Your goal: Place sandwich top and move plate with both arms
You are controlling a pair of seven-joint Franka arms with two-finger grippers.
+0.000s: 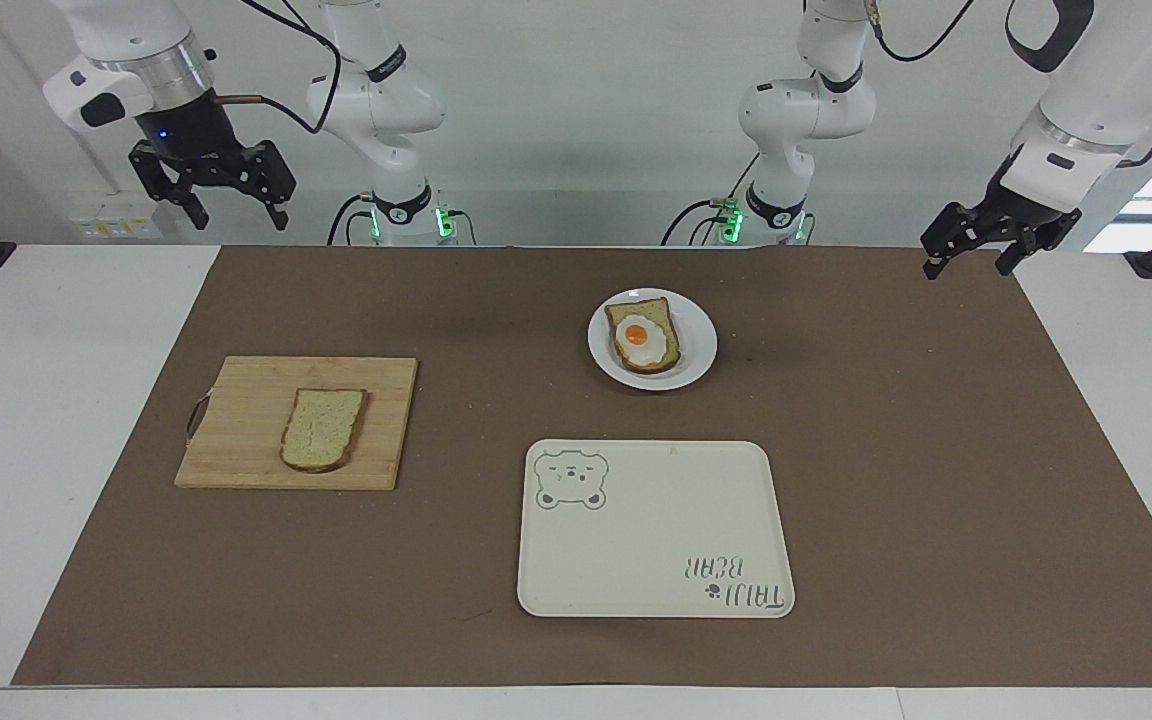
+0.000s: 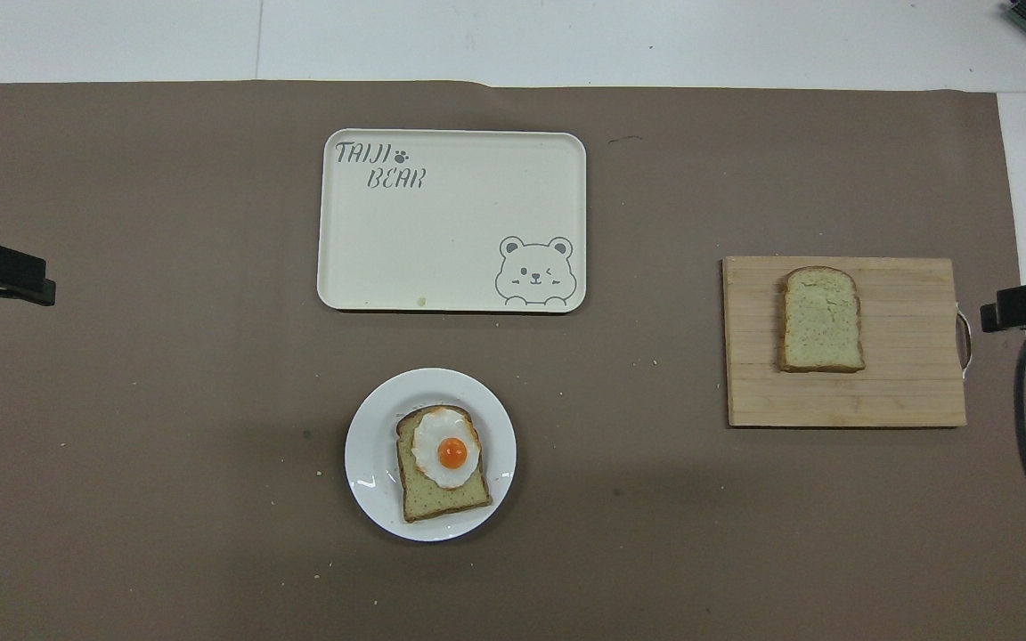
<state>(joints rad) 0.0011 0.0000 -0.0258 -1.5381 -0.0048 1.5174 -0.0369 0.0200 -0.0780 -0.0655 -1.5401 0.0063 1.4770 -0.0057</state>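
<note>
We see the sandwich top (image 1: 324,429) on the cutting board (image 1: 236,455), at about three o'clock from the plate (image 1: 701,345). Left claw (image 1: 969,251) and right claw (image 1: 233,208) hang released, high above the desk's ends.

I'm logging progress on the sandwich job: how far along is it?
Nothing looks done yet. The plain bread slice lies on the cutting board, and the plate with the egg toast sits beside the tray. The left gripper and right gripper wait raised, open and empty. Both steps remain.
</note>
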